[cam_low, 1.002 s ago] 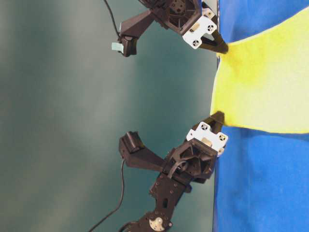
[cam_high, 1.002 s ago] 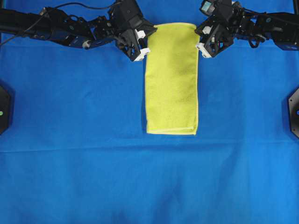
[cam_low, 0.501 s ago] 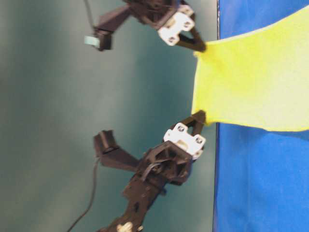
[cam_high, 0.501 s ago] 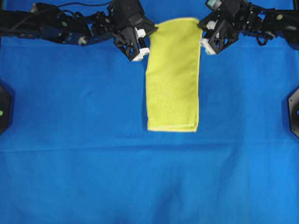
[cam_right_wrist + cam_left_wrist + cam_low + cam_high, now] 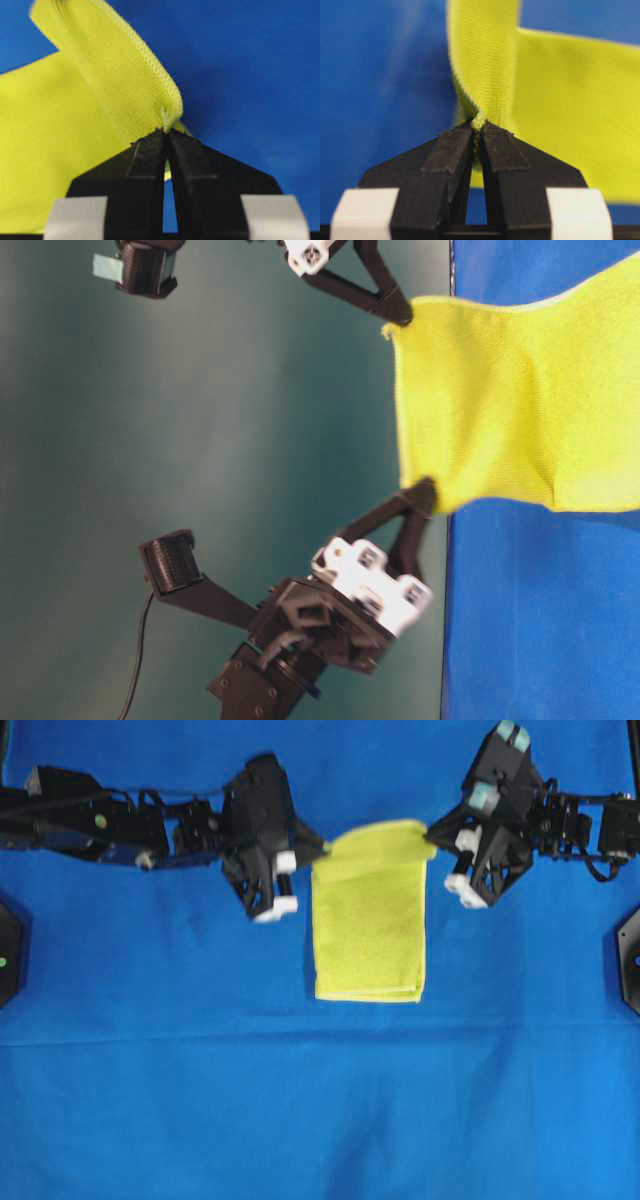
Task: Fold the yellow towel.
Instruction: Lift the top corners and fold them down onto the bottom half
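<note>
Both corners of yellow towel [image 5: 368, 910] now higher.

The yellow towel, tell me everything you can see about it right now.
The yellow towel is a yellow-green, finely textured cloth with a paler stitched hem, spread out wide. Its near end lies flat on the blue sheet; its far end is lifted, one corner pinched in the shut jaws of the left gripper, the other in those of the right gripper.
</note>
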Controlling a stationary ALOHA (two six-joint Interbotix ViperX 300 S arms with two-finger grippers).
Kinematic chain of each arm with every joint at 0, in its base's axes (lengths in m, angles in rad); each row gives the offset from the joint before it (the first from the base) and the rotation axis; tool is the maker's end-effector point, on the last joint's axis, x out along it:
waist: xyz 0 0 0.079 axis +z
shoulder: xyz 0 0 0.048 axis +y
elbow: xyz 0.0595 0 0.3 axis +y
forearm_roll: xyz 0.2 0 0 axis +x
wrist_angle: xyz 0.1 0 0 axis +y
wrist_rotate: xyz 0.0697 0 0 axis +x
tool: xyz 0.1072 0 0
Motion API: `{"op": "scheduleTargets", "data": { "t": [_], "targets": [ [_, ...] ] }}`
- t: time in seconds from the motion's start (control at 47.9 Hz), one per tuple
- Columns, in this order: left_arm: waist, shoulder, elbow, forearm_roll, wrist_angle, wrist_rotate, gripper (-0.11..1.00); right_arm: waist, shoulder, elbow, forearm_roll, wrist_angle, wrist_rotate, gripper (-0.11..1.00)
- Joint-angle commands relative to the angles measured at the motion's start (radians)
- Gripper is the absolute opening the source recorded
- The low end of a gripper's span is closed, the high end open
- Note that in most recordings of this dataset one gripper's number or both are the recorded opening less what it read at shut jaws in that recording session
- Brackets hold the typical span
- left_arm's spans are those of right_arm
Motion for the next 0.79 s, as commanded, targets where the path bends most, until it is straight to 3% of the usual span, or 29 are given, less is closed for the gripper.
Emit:
{"op": "scheduleTargets", "data": {
  "t": [0.0, 0.209, 0.397, 0.772],
  "targets": [
    [-0.057, -0.025, -0.002, -0.002, 0.026, -0.003, 0.03, 0.06, -0.014, 0.0, 0.002, 0.011, 0.018, 0.03],
    [-0.167, 0.012, 0.003, -0.002, 0.029, -0.034, 0.03, 0.158, 0.02, 0.034, 0.002, -0.008, 0.092, 0.03],
    [-0.218, 0.071, -0.005, -0.002, 0.023, -0.078, 0.03, 0.209, 0.091, 0.064, 0.003, -0.06, 0.161, 0.03],
    [-0.255, 0.137, -0.011, -0.002, -0.032, -0.083, 0.03, 0.256, 0.175, 0.058, 0.003, -0.124, 0.175, 0.03]
  ]
}}
